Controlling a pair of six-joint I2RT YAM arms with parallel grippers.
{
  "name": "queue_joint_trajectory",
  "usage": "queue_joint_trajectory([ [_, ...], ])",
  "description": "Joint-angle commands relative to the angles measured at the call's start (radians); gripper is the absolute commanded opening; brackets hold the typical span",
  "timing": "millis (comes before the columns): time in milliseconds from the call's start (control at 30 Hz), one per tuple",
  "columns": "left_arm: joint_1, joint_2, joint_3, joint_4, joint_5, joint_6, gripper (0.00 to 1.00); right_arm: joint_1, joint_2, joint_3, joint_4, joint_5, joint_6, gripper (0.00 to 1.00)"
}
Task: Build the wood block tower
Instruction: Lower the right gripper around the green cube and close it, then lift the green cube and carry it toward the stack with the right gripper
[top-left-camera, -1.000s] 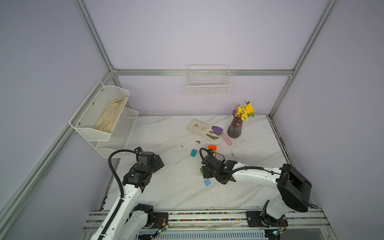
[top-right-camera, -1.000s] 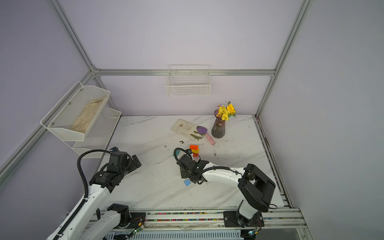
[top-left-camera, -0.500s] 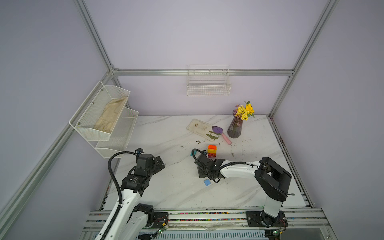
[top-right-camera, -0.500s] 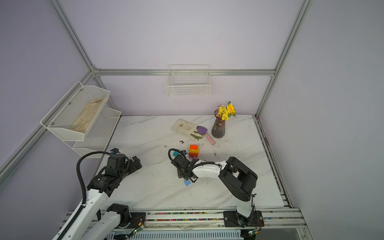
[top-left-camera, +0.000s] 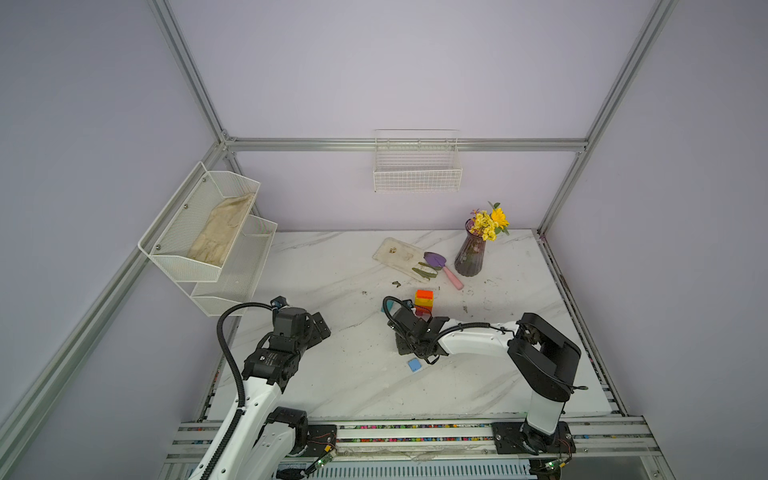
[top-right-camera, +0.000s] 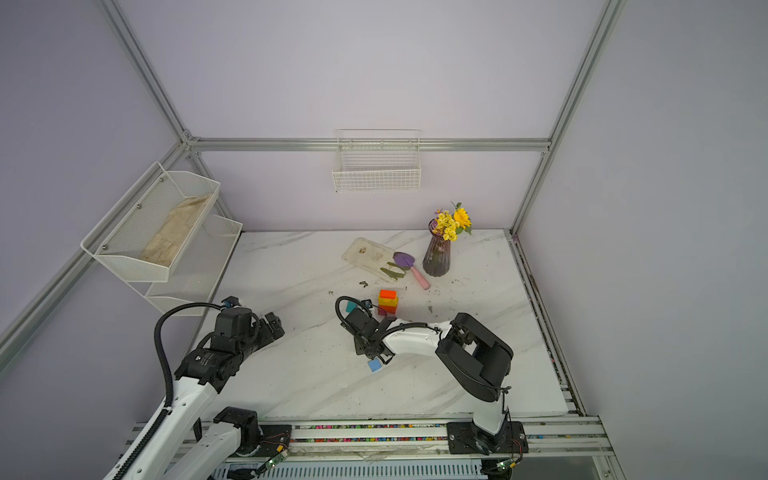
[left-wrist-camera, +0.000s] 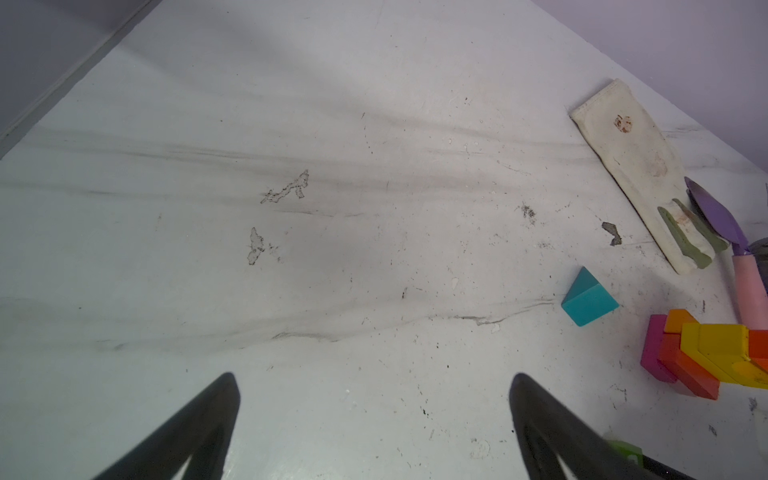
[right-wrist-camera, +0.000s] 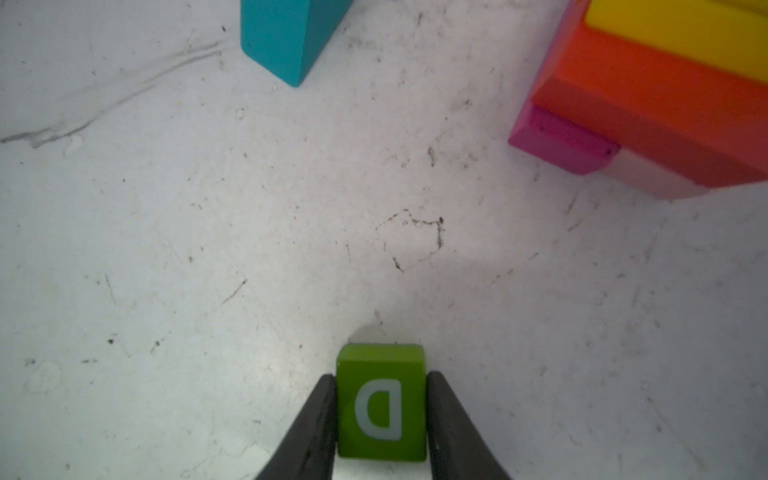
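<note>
Pickup step: the right end effector (right-wrist-camera: 381, 376) clamps the green block (right-wrist-camera: 381, 403). Next, lift it onto the tower (right-wrist-camera: 648, 91); the left end effector (left-wrist-camera: 374, 376) gapes wide.

Robot lab cell.
An aluminium frame (top-left-camera: 407, 144) and lilac panels (top-left-camera: 374, 62) are enclosing the table (top-left-camera: 353, 386) around the left claw (top-left-camera: 321, 328); both arms (top-left-camera: 257, 399) are sitting on a rail (top-left-camera: 415, 434) along the table's front edge.

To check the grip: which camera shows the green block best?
Right wrist view: the right gripper clamps the green block, letter D readable. Left wrist view shows only a corner; in both top views the gripper hides it.
</note>
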Motion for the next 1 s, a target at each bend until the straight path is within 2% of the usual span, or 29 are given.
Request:
queue_joint_trajectory([
  [0,0.002,-0.033,-0.050,0.028,0.012,0.018,1.00,0.005,0.016,0.023,-0.035,0.024,0.013,0.32],
  [233,0.002,-0.053,-0.056,0.028,0.014,0.017,1.00,0.005,-0.031,0.025,-0.082,0.064,0.065,0.22],
  [500,0.002,-0.068,-0.056,0.029,0.031,0.027,1.00,0.001,-0.220,0.027,-0.159,0.164,0.074,0.16],
  [667,0.002,-0.118,-0.075,0.054,0.089,0.049,1.00,-0.019,-0.308,0.074,-0.234,0.225,0.067,0.13],
  [767,0.002,-0.152,-0.086,0.072,0.141,0.070,1.00,-0.058,-0.344,0.090,-0.244,0.212,0.046,0.13],
  [967,0.002,-0.220,-0.103,0.074,0.147,0.070,1.00,-0.212,-0.350,0.129,-0.262,0.137,0.005,0.08],
])
